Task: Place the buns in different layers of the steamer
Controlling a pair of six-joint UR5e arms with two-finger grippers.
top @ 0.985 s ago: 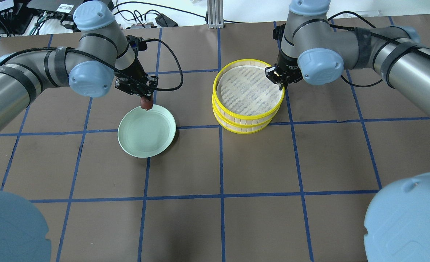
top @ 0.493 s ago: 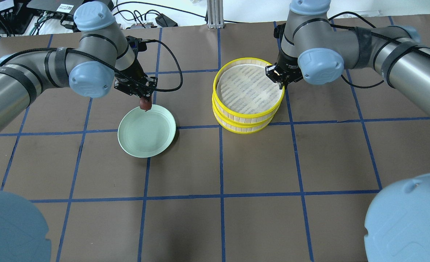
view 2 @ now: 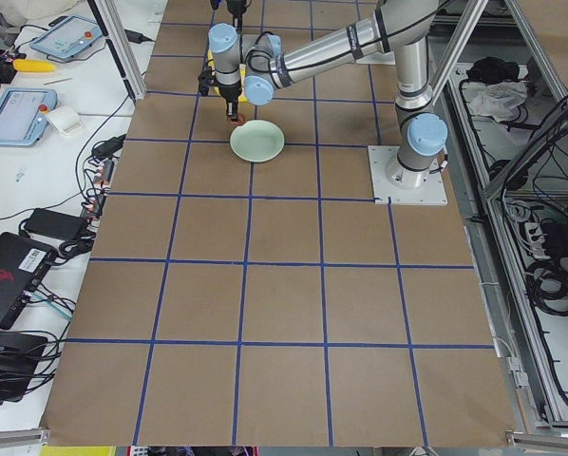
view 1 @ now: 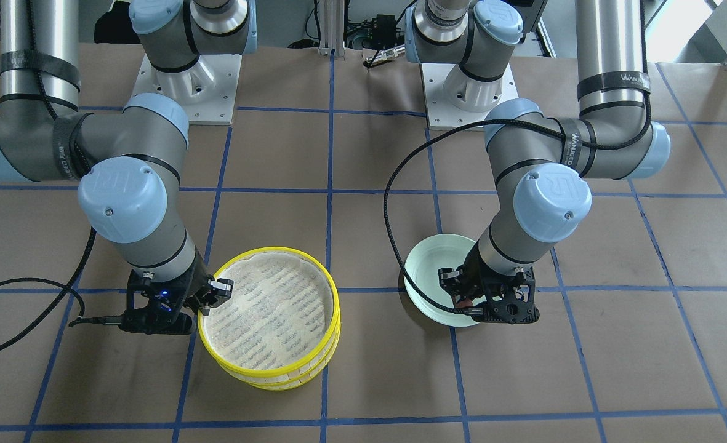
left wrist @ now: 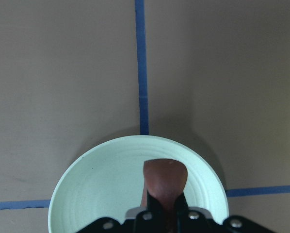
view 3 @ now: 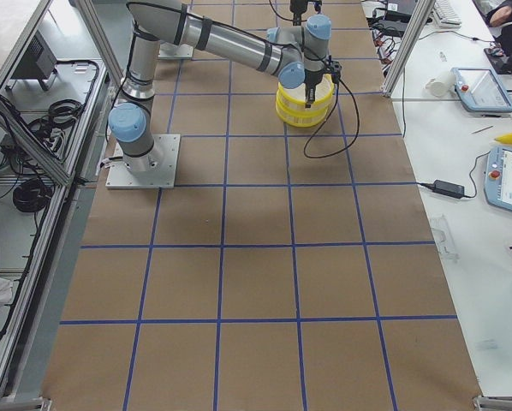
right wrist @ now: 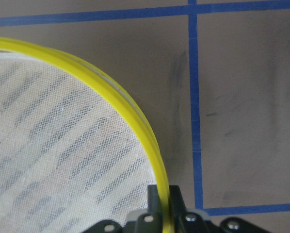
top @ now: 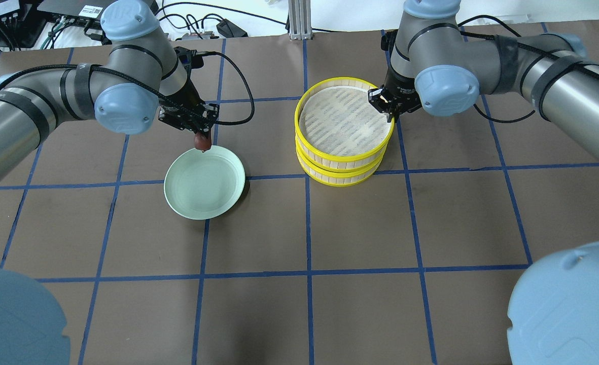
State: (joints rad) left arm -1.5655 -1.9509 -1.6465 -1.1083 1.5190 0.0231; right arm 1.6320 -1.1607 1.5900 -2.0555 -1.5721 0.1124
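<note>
My left gripper (top: 201, 136) is shut on the dark reddish-brown bun (top: 202, 142) and holds it over the far rim of the pale green plate (top: 203, 195). The left wrist view shows the bun (left wrist: 165, 180) between the fingers above the plate (left wrist: 96, 189). My right gripper (top: 388, 108) is shut on the yellow rim of the steamer's top tray (top: 344, 156) at its right edge. That tray sits slightly askew over the lower tray (top: 341, 181). The right wrist view shows the rim (right wrist: 120, 99) pinched between the fingers. The top tray's mesh liner is bare. The cream bun is hidden.
Brown table cover with a blue tape grid. The plate (view 1: 428, 264) and the steamer (view 1: 265, 371) stand side by side about one grid square apart. Cables trail from both wrists. Electronics and cables lie beyond the table's far edge.
The right gripper and the top tray have shifted slightly up and left relative to the lower tray. The left gripper with the bun has barely moved.
</note>
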